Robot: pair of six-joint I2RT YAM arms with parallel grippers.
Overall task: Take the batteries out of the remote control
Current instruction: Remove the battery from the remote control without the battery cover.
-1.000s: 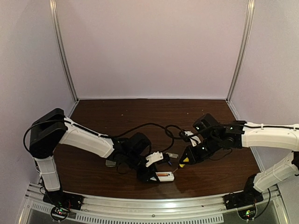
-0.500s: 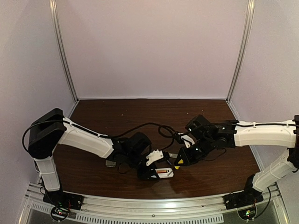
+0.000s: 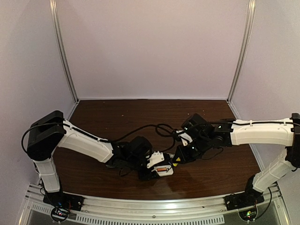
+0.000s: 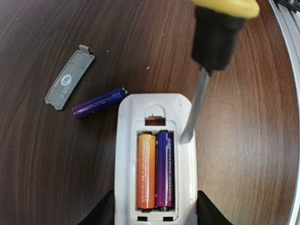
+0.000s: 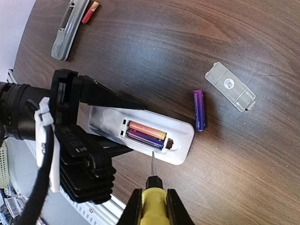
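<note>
White remote in left jaws, orange battery and purple battery inside.
Right jaws grip a screwdriver; right wrist view alone shows red battery by grey remote.

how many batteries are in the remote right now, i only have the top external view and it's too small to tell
Observer: Two, an orange battery and a seated purple battery, side by side in the open bay of the white remote.
Operator: where's the screwdriver tip, it's hidden for me
Observer: The left wrist view shows the screwdriver blade tip at the bay's right edge, next to the seated purple battery.
</note>
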